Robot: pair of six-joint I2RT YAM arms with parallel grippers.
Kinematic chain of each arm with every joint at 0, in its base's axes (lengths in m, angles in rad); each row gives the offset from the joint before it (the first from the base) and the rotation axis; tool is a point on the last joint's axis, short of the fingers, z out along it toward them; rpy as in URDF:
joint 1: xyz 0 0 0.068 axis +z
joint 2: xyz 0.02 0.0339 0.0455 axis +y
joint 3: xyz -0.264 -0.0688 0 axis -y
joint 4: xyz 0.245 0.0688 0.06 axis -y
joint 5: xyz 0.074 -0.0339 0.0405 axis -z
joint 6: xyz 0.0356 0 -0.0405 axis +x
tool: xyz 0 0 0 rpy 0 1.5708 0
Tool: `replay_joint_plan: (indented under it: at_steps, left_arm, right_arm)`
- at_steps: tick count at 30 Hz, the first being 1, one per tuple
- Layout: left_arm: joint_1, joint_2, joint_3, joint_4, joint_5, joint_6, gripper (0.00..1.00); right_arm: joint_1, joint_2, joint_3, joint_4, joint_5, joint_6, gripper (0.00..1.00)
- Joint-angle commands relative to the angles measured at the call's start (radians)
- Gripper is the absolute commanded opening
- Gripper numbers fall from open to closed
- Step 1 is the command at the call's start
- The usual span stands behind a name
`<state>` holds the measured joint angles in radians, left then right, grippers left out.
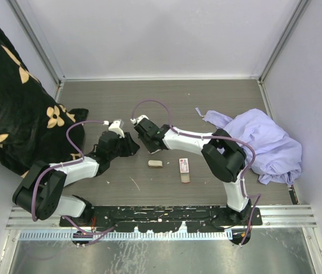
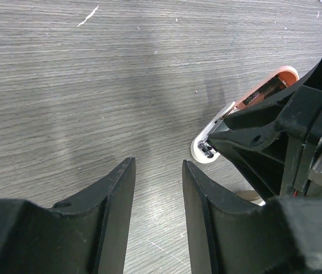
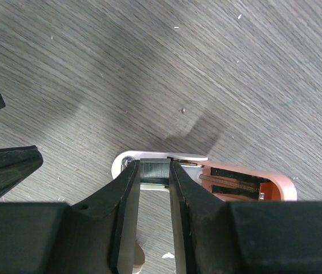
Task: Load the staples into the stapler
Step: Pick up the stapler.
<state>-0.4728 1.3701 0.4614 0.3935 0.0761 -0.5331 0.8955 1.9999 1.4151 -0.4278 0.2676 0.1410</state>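
Where the staples are: the red-and-white staples box (image 1: 184,165) lies flat on the table (image 1: 206,103), near the middle, with its tan tray (image 1: 185,178) touching its near end. Both sit well apart from the action.
Grey strip (image 3: 154,173): a ribbed metal block, to my eye a stick of staples, is right at the front end of the stapler.
Stapler (image 3: 246,185): it lies on the wood with its pink top swung away from the white base, its spring and channel showing.
Right gripper (image 3: 152,165): its jaws are drawn narrow with the grey strip pinched between them, and it is poised over the channel mouth.
Left gripper (image 2: 158,165): just beside the stapler, with jaws parted, bare wood between them and nothing held.
Around: a beige block (image 1: 155,164) lies left of the box, a purple cloth (image 1: 264,142) is far right and a black flowered blanket (image 1: 12,97) far left.
Step in hand: I judge it to be seating the strip in the magazine.
Next move: line the strip up with the channel, lower it flat and let go cleanly. The left gripper looks placed to steady the base, and the top is not yet closed.
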Motion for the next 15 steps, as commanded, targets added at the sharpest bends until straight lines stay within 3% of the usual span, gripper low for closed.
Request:
replay_joint_plan:
  at_steps: [1, 15]
  left_arm:
    - [0.003, 0.000, -0.004, 0.073, 0.013, 0.020, 0.41]
    - [0.002, 0.012, -0.009, 0.107, 0.054, 0.029, 0.40]
  right_arm:
    - [-0.003, -0.050, -0.020, -0.011, 0.021, 0.021, 0.27]
    - [-0.003, -0.097, 0.018, -0.038, 0.021, 0.019, 0.27]
